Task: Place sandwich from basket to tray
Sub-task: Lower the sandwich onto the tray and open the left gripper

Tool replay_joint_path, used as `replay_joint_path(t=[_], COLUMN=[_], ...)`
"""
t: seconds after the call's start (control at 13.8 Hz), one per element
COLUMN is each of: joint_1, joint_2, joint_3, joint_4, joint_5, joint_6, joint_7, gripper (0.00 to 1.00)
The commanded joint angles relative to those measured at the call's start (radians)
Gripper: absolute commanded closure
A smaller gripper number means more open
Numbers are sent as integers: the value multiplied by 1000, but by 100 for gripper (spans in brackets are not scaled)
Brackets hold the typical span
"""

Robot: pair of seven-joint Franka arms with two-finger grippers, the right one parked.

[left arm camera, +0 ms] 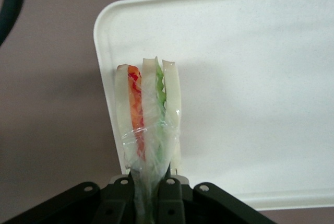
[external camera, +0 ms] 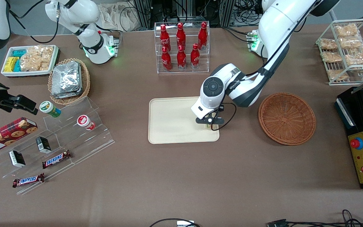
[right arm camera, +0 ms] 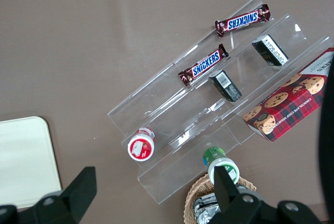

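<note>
End effector (external camera: 210, 123): clamped on the sandwich's narrow end, low over the tray corner nearest the basket.
Sandwich (left arm camera: 148, 130): held edge-up, likely for a clean set-down.
Tray (external camera: 172, 121): mid-tabletop, bare.
Basket (external camera: 287, 118): empty beside it.

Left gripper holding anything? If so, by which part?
Yes: the gripper, over the tray, is shut on the sandwich, pinching one narrow end of the wrapped wedge.
</note>
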State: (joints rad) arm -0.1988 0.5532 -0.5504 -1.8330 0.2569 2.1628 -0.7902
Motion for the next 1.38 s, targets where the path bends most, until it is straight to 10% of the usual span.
replay_joint_path(t=[0.0,0.29,0.44,1.31], joint_1=[9,9,15,21], joint_2=[17,27,25,-31], joint_3=[-13,-13,-13,-13], joint_4=[-6,-6,-8,3], joint_5=[51,59,59,44], joint_6=[22,23,22,-24], joint_7=[-50,-61,-72,-80], gripper=[94,89,0,0])
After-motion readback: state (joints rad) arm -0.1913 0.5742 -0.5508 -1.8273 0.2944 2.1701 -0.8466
